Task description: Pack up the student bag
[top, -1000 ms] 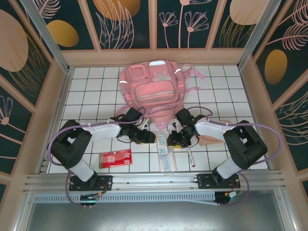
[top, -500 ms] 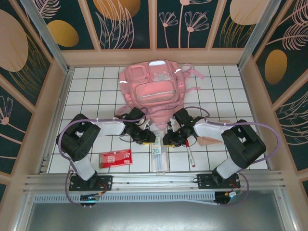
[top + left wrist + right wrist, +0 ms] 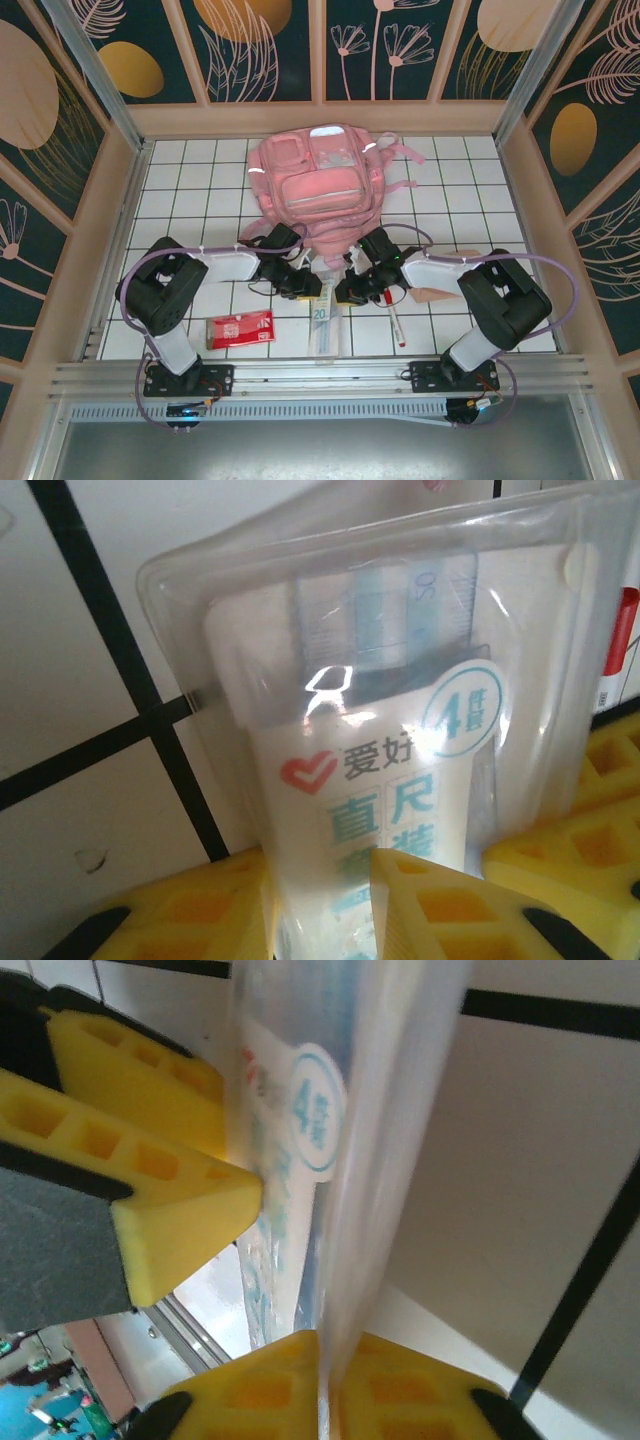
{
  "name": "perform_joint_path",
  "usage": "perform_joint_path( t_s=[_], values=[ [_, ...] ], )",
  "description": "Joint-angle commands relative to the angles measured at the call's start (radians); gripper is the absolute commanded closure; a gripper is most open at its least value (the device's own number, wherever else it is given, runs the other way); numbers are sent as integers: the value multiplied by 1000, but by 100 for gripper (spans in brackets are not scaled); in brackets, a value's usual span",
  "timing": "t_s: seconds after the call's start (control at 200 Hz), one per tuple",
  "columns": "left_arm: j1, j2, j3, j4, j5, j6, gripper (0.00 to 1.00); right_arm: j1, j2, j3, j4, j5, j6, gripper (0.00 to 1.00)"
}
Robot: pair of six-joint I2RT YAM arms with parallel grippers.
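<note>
The clear ruler pack [image 3: 400, 780], near the middle of the table, holds a card printed with a red heart logo and grey 爱好. Below these stand large teal 直尺, and to their right is a teal ring with a big 4 beside small characters too blurred to read. From above the same pack shows a teal 20, while the white label on the red packet [image 3: 240, 328] to its left is too small to read.
</note>
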Motion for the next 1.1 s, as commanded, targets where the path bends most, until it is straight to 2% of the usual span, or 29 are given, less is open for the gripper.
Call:
perform_joint_path(
  t_s=[0.0, 0.11, 0.31, 0.465, 0.505, 0.626, 0.731, 0.806, 0.846, 0.921, 1.026, 1.096],
  values=[
    [-11, -75, 3, -23, -19, 37, 72, 11, -18, 2, 12, 6, 13, 99],
    [-10, -143, -13, -64, -65, 61, 68, -5, -53, 11, -68, 42, -17, 100],
    [6, -263, -28, -78, -151, 77, 66, -33, -89, -10, -87, 66, -24, 100],
    [9, -333, 13, -86, -233, 171, 63, -49, -123, -5, -119, 88, -30, 100],
    [10, -340, 31, -104, -270, 203, 62, -56, -126, -4, -135, 94, -34, 100],
    [10, -399, 52, -126, -484, 239, 62, -72, -134, -4, -182, 131, -55, 100],
    [9, -475, 27, -60, -541, 296, 58, -85, -137, -16, -204, 184, -55, 100],
    [9, -499, 8, -23, -508, 375, 47, -88, -143, -22, -208, 224, -51, 95],
    [9, -498, 11, -25, -524, 386, 42, -88, -146, -20, -214, 241, -47, 92],
    [10, -503, 20, -23, -581, 374, 39, -90, -157, -17, -223, 264, -38, 85],
    [15, -561, -25, 65, -617, 317, 14, -94, -184, -1, -275, 334, -24, 73],
    [17, -577, -34, 81, -621, 312, 7, -98, -217, 23, -326, 404, -15, 67]
  ],
)
